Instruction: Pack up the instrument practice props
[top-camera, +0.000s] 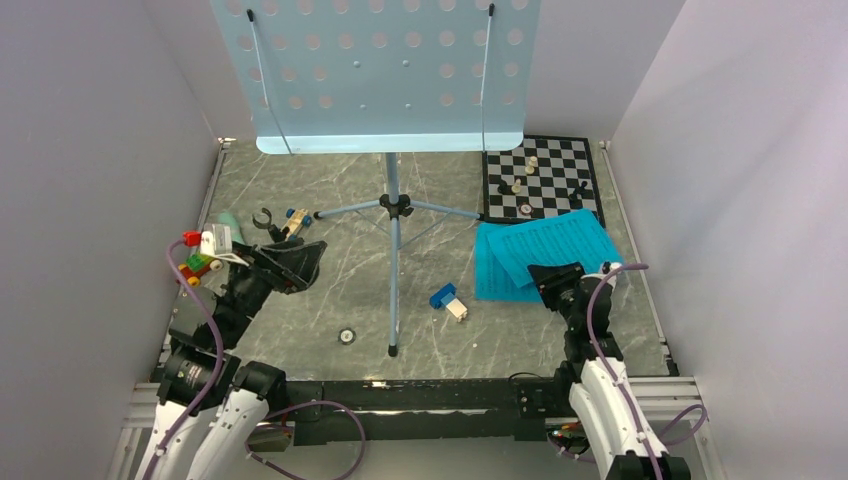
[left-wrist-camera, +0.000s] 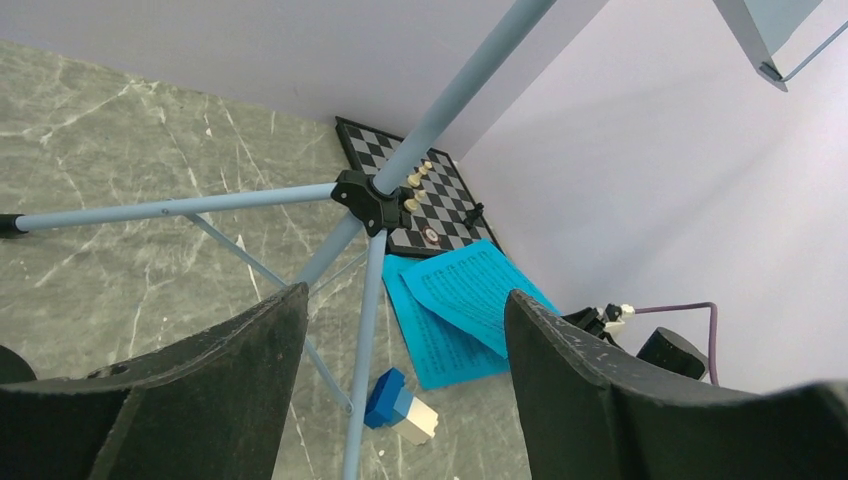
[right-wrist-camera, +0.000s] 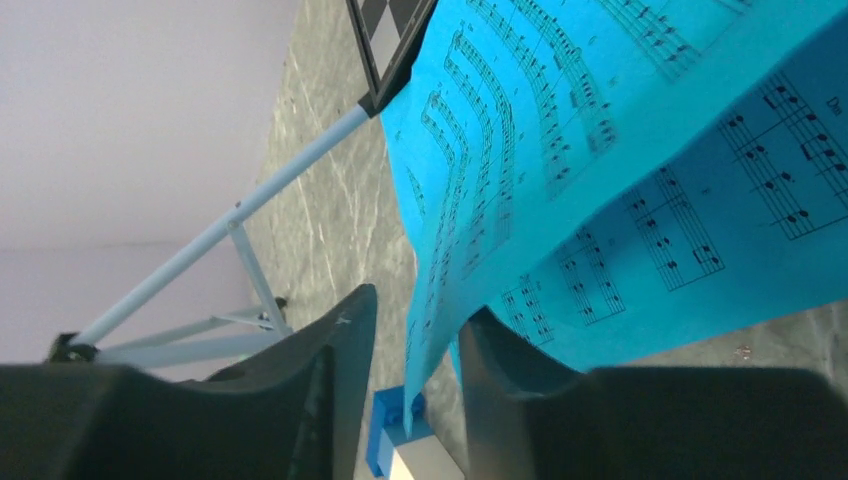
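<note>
1. The music stand (top-camera: 392, 250) stands mid-table on three spread legs, one foot pointing back toward the arms' bases
2. Just right of that near leg lies a blue-white block (top-camera: 449, 299)
3. Left of the stand's pole, the left gripper (left-wrist-camera: 405, 293) hovers with its fingers wide apart and nothing between them, facing the hub where the legs meet
4. Right of the pole, the right gripper (right-wrist-camera: 420, 305) sits at the near edge of two overlapping blue music pages (top-camera: 545, 250), which lie by the stand's right leg; its fingers are a little apart, the upper page's lifted edge between them, not pinched
5. By the tip of the stand's left leg are a black mic stand (top-camera: 264, 217) and a toy car (top-camera: 293, 222); further left, a green microphone (top-camera: 228, 222), partly hidden, and another toy car (top-camera: 200, 262)
6. Beyond the pages, right of the stand, lies a chessboard (top-camera: 545, 180) with a few pieces
7. The stand's perforated desk (top-camera: 380, 70) fills the far side
</note>
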